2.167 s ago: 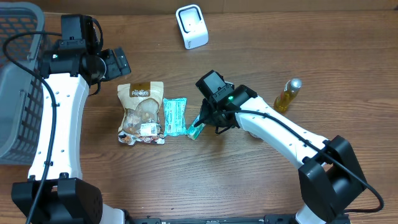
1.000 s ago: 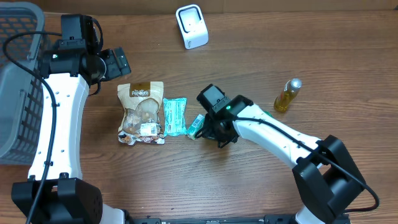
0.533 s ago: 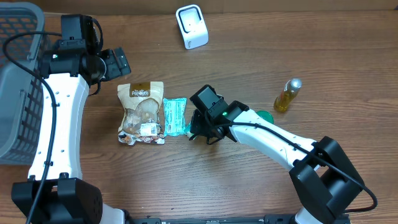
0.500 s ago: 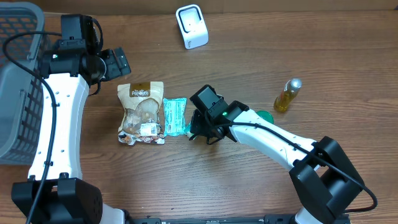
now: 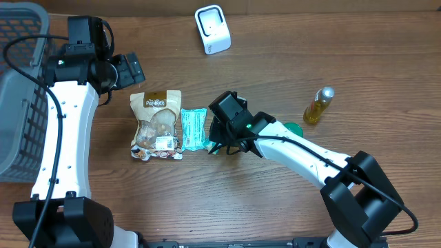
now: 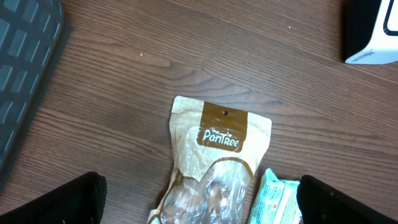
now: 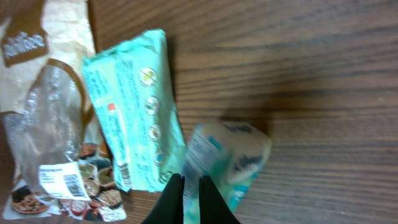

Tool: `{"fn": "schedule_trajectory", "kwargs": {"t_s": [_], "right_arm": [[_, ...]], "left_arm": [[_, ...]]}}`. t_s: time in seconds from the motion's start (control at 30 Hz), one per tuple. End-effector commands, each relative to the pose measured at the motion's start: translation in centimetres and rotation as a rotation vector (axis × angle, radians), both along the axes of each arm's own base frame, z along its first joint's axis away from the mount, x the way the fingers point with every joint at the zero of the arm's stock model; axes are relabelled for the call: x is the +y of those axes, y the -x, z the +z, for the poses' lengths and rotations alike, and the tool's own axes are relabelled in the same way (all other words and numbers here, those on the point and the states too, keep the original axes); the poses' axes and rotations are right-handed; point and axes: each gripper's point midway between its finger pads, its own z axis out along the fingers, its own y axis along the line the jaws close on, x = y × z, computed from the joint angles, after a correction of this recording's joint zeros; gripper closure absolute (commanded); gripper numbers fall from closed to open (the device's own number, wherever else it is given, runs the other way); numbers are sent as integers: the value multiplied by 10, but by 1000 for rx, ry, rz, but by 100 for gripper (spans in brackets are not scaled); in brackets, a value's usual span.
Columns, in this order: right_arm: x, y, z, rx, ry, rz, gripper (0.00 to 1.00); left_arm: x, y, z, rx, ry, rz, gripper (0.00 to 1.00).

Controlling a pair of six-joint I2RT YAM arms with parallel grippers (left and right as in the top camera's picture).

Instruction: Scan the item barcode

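Note:
My right gripper (image 5: pixel 218 143) (image 7: pixel 186 180) is shut on the edge of a small teal-and-white packet (image 7: pixel 233 154) (image 5: pixel 214 147), low over the table just right of a longer teal pack (image 5: pixel 193 129) (image 7: pixel 134 118). The packet looks blurred and tipped up. A brown PanTree snack bag (image 5: pixel 157 124) (image 6: pixel 217 162) with a barcode label lies left of the teal pack. The white scanner (image 5: pixel 212 29) (image 6: pixel 373 31) stands at the table's far edge. My left gripper (image 5: pixel 129 69) (image 6: pixel 205 202) hangs wide open above the snack bag's top, holding nothing.
A grey plastic basket (image 5: pixel 17 89) (image 6: pixel 25 56) sits at the left edge. A small bottle of yellow oil (image 5: pixel 318 105) stands at the right. A green round object (image 5: pixel 294 128) shows behind my right arm.
My right arm has moved left, bringing the small packet up against the teal pack and uncovering the green object behind it. The left arm has not moved.

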Motion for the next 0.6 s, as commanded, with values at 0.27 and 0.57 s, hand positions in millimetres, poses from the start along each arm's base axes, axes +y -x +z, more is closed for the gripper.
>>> {"fn": "schedule_trajectory", "kwargs": {"t_s": [0.27, 0.57], "right_arm": [[3, -9, 9, -51, -15, -13, 91], [3, -9, 9, -57, -14, -6, 90]], "left_arm": [[-2, -1, 4, -11, -7, -12, 0], [-2, -2, 4, -11, -7, -12, 0]]}}
